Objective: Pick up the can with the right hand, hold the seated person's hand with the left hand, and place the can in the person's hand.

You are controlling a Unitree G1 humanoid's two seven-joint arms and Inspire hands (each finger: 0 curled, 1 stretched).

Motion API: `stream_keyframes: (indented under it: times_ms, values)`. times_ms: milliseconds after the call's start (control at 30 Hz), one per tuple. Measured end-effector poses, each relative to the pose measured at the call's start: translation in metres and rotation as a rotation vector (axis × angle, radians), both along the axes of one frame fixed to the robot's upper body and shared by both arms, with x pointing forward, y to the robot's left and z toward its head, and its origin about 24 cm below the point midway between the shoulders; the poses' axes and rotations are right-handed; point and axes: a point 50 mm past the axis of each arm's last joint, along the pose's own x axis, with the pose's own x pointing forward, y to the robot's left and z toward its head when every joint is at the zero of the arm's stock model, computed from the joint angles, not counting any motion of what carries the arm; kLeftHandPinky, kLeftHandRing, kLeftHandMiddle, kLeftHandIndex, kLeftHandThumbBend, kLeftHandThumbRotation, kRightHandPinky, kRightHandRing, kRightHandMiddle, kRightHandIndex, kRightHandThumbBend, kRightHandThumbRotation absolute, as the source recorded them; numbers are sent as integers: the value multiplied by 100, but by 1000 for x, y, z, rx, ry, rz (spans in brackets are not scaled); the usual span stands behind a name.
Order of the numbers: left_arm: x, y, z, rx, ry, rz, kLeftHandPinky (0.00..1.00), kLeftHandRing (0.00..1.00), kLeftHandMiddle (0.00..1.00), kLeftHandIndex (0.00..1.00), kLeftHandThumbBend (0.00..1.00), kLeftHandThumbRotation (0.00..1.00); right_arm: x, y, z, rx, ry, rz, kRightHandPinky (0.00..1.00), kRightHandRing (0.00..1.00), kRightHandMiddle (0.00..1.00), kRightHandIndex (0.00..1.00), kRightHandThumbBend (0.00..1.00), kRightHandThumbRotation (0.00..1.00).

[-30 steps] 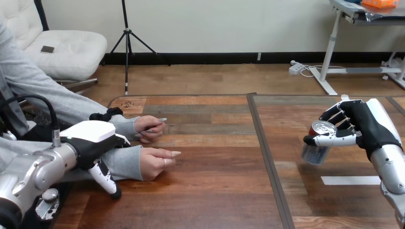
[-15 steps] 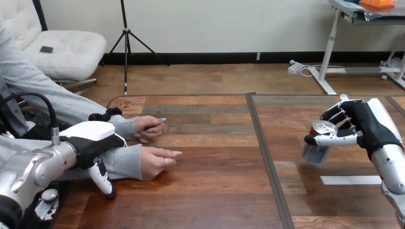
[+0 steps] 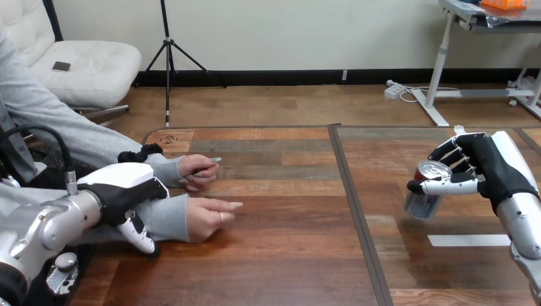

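Since the can (image 3: 424,194) is already up off the worktop (image 3: 287,268), I count the first step as done. My right hand (image 3: 488,172) has its fingers and thumb wrapped round the can near the top, and it hangs tilted above the worktop's right side, close to the right edge and just beyond a strip of white tape (image 3: 469,241). At the left edge my left hand (image 3: 124,188) sits over the grey sleeve (image 3: 167,217) at the wrist of the person's nearer hand (image 3: 207,217), touching it or very nearly so. From this angle I cannot tell whether it has closed round that wrist or is only resting on it, so I would call the second step begun but not confirmed. The nearer hand lies on the worktop toward the left edge, pointing inward and, as far as I can see, not turned palm up. The person's farther hand (image 3: 198,172) rests just behind it. The can and the receiving hand are well apart, with most of the worktop's width and its middle seam between them. What remains, as I judge it, is the larger share of the task — secure the hold on the person's hand, bring it open and facing up, carry the can across from the right side, set it into the palm and let go.
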Motion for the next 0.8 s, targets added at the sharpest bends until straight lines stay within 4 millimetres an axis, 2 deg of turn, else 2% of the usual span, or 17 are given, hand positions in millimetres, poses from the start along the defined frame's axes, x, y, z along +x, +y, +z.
stream_keyframes:
  times_ms: [800]
  values:
    - [-1,-2,2,-71,-46,-25,35,40,47,49,67,0,0,-1,1,-4,0,-2,34,39,42,44,83,0]
